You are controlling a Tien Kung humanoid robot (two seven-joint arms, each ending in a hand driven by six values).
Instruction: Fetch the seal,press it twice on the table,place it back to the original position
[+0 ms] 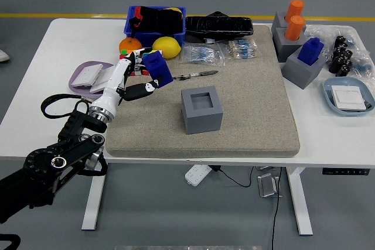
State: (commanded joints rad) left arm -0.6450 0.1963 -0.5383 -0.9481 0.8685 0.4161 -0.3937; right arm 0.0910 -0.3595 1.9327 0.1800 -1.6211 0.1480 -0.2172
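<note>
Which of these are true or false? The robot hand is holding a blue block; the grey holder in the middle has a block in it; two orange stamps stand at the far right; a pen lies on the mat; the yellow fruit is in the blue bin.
1. The left robot hand holds the blue seal. True.
2. The grey holder in the middle has a block in it. False: its square recess is empty.
3. Two orange seals stand at the far right. True.
4. A pen lies on the mat. True.
5. The yellow fruit is in the blue bin. False: it sits on the table in front of the bin.
</note>
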